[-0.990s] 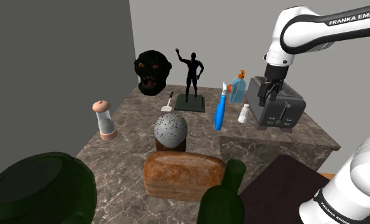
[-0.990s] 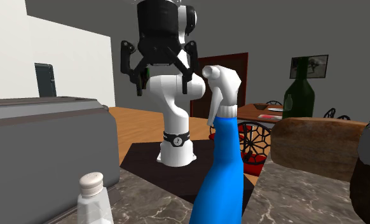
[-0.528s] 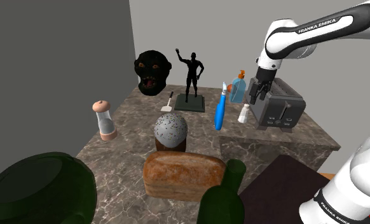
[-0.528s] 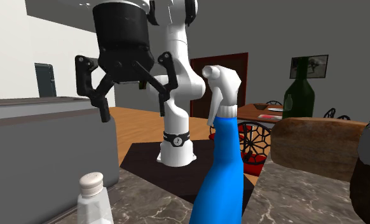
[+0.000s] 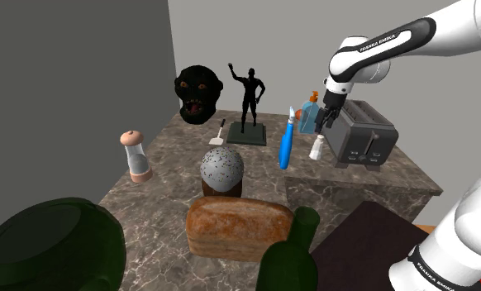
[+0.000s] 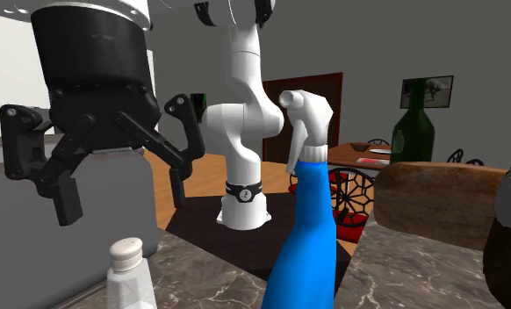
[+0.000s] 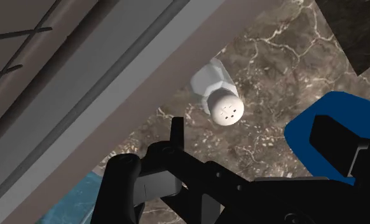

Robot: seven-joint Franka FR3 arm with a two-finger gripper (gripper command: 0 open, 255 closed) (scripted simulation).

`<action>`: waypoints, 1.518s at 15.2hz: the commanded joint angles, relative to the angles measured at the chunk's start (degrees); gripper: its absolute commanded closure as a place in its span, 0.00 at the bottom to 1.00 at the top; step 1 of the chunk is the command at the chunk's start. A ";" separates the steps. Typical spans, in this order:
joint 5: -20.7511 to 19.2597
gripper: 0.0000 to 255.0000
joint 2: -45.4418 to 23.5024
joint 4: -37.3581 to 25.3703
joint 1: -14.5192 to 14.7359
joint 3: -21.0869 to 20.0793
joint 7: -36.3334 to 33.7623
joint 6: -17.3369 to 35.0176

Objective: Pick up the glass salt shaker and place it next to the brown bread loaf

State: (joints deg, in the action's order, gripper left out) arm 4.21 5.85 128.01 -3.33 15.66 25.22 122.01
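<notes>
Wide-open gripper above an upright salt shaker

On the marble counter (image 5: 173,157), the grey toaster (image 5: 363,136) stood well apart from the brown bread loaf (image 5: 239,227) at the near edge. Between the toaster and the blue spray bottle (image 5: 286,147), the pale salt shaker (image 6: 129,274) stood upright, its long axis vertical and its white perforated cap on top. The black gripper (image 6: 122,200) hovered just above it with its fingers spread wide, holding and touching nothing.
</notes>
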 commanded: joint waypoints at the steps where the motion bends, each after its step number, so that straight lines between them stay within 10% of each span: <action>1: 0.35 0.00 -2.06 1.19 -0.51 0.67 0.67 1.82; 13: 1.22 0.00 -3.87 3.00 -0.50 0.50 1.27 5.34; 14: 1.18 1.00 -3.80 3.00 -0.51 0.51 1.28 5.28; 23: 1.21 1.00 -3.87 3.00 -0.50 0.50 1.27 5.34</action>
State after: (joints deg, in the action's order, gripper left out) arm 5.44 2.04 130.91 -3.81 16.14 26.50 127.38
